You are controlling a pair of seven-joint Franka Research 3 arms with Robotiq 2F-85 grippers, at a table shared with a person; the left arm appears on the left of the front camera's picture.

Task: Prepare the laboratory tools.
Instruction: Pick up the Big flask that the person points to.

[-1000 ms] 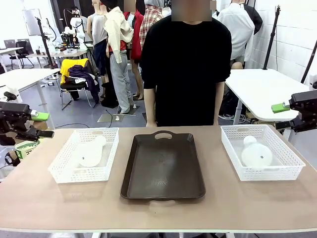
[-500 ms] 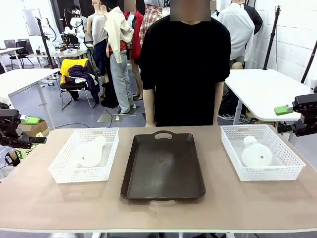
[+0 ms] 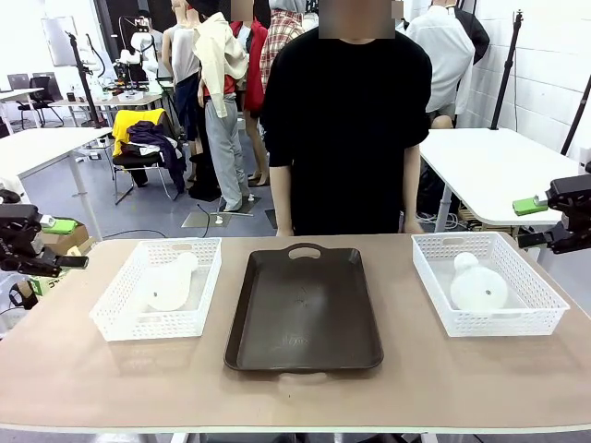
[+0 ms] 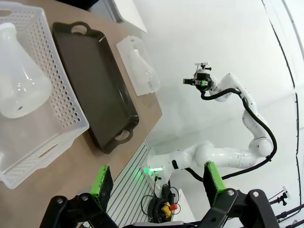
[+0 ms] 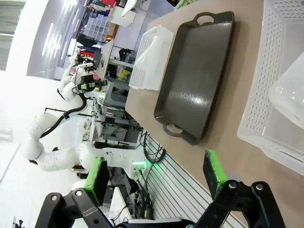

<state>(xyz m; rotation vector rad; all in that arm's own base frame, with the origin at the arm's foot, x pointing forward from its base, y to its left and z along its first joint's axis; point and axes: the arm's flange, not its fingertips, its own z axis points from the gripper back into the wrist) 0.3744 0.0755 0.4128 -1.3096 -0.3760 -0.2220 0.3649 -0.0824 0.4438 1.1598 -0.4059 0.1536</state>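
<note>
Your left gripper (image 3: 65, 244) hung past the table's left edge, fingers wide apart, gripping and touching nothing. The left flask (image 3: 171, 281) lay on its side in the left basket (image 3: 118, 325), inboard of that gripper and lower. Your right gripper (image 3: 529, 223) was the same, spread wide and empty, with the right flask (image 3: 477, 284) lying in the right basket (image 3: 503, 325) just inboard, below it. The brown tray (image 3: 305, 314) sat between the baskets.

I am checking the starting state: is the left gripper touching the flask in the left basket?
Apart. The front view shows the left gripper open beyond the table's edge, well clear of the flask.
</note>
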